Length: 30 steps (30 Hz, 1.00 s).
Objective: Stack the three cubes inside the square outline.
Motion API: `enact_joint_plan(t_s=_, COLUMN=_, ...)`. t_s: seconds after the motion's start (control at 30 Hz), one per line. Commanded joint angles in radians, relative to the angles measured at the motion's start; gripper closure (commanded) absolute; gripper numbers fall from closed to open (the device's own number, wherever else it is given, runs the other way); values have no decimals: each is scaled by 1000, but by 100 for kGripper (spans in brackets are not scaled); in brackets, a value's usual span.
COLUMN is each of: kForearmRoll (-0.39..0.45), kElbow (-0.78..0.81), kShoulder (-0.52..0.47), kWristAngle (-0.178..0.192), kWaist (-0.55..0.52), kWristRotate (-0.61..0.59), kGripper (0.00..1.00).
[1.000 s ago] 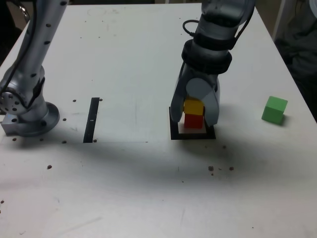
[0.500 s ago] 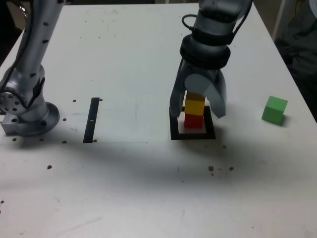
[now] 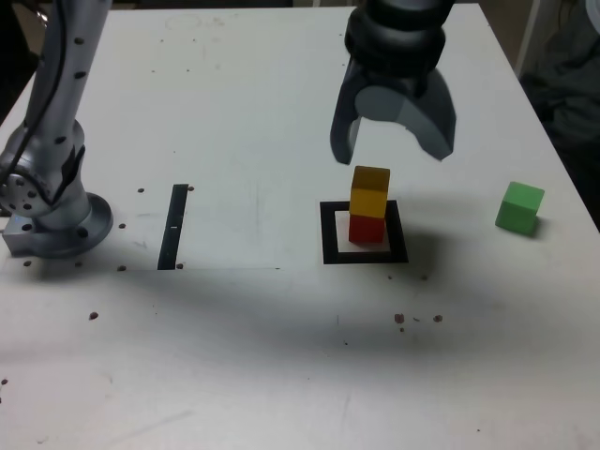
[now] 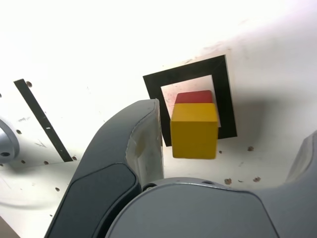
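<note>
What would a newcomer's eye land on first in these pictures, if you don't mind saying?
Probably the yellow cube sitting on the red cube inside the black square outline, with the open gripper hanging just above the stack. Next, the green cube alone on the white table, off toward the exterior view's right.

Two stacked cubes (image 3: 368, 203) stand inside the square outline (image 3: 328, 232); third cube (image 3: 519, 207) lies at the exterior view's right.

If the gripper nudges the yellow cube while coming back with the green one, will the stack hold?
Probably not well. The yellow cube rests loose on the red cube, slightly offset, so a sideways bump would likely slide or topple it. Flat faces mean it shouldn't roll.
</note>
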Motion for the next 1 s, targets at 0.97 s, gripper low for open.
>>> enact_joint_plan(t_s=0.97, kForearmRoll=114, kElbow=-625, kShoulder=376, kWristAngle=-22, kWaist=10, kWristRotate=239, kGripper=1)
